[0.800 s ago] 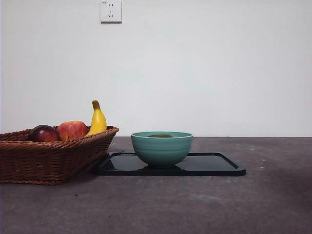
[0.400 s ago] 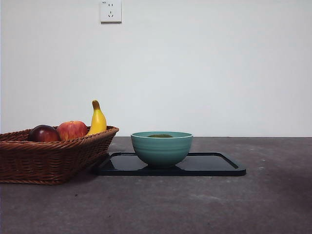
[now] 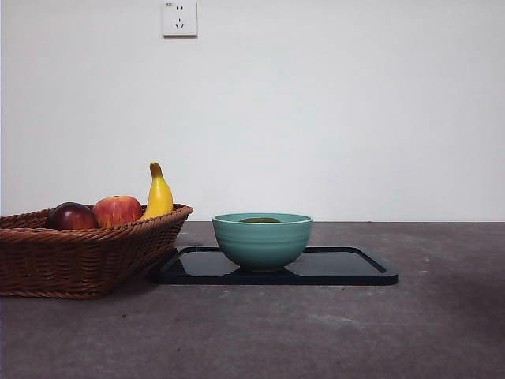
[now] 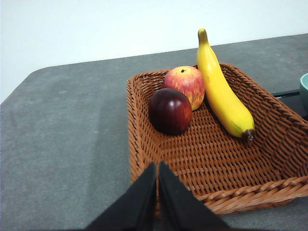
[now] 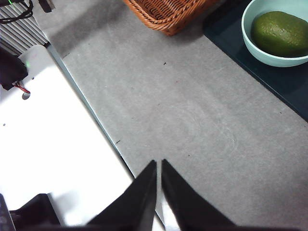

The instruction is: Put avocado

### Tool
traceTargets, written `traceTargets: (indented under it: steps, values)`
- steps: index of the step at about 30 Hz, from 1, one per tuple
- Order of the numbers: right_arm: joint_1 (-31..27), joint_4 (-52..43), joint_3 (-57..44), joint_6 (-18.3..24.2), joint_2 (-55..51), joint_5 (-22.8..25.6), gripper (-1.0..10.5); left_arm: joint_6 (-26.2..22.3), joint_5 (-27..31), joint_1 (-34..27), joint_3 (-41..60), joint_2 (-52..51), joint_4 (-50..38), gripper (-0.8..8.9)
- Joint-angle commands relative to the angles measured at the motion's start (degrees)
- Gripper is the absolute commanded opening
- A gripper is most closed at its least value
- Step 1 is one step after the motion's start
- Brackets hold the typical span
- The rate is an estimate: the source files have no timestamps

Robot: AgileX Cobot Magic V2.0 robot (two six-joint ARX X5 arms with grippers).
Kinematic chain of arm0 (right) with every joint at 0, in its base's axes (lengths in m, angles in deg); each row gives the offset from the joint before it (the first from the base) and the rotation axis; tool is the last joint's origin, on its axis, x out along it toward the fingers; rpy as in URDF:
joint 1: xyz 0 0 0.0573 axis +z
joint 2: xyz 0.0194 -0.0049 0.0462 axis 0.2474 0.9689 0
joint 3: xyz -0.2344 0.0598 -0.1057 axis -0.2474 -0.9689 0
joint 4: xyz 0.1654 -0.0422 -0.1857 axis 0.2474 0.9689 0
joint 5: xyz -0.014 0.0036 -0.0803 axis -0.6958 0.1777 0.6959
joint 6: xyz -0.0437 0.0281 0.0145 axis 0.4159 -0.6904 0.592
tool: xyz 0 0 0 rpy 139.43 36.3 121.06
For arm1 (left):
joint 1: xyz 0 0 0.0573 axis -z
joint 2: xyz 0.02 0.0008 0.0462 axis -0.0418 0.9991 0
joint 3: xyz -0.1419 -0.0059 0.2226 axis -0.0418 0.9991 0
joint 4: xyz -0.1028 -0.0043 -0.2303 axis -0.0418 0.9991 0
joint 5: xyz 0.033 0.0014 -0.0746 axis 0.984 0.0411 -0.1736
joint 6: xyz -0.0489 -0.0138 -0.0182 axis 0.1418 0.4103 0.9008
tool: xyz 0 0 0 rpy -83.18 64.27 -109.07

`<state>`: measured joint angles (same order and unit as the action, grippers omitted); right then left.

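Note:
The avocado point(image 5: 281, 33), dark green and dull, lies inside the teal bowl point(image 3: 262, 239); in the front view only its top point(image 3: 259, 220) peeks over the rim. The bowl point(image 5: 255, 45) stands on a black tray point(image 3: 347, 267). My left gripper point(image 4: 158, 168) is shut with nothing in it, hovering over the near edge of the wicker basket point(image 4: 144, 144). My right gripper point(image 5: 158, 166) is shut and empty, above the grey table near its edge, well away from the bowl. Neither arm shows in the front view.
The wicker basket point(image 3: 79, 253) at the left holds a dark red-purple fruit point(image 4: 169, 110), a red-yellow apple point(image 4: 185, 84) and a banana point(image 4: 221, 94). A white surface point(image 5: 53, 144) borders the table's edge in the right wrist view. A wall socket point(image 3: 179, 17) sits high on the back wall.

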<state>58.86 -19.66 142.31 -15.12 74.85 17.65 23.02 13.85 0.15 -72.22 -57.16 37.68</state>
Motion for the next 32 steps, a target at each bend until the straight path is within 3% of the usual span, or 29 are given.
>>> traceTargets:
  steps: [1,14,18,26,32]
  values:
    - [0.48,-0.57,0.42,-0.50,0.33,-0.07,0.1,0.59,0.09,-0.15,1.20,-0.11,0.46,0.07]
    - [0.48,-0.59,0.42,-0.39,0.31,-0.04,0.1,0.59,0.09,-0.15,1.20,-0.11,0.46,0.07]
    - [-2.64,-2.62,0.39,4.83,-1.31,2.21,0.1,0.59,0.09,-0.15,1.20,-0.11,0.44,0.07]
    - [-21.51,-23.47,-7.80,3.87,-11.58,3.19,0.1,0.59,0.09,-0.15,1.20,-0.11,0.46,0.07]
    - [-39.63,-42.47,-27.34,3.37,-27.30,3.43,0.1,0.59,0.09,-0.15,1.20,-0.11,0.44,0.07]
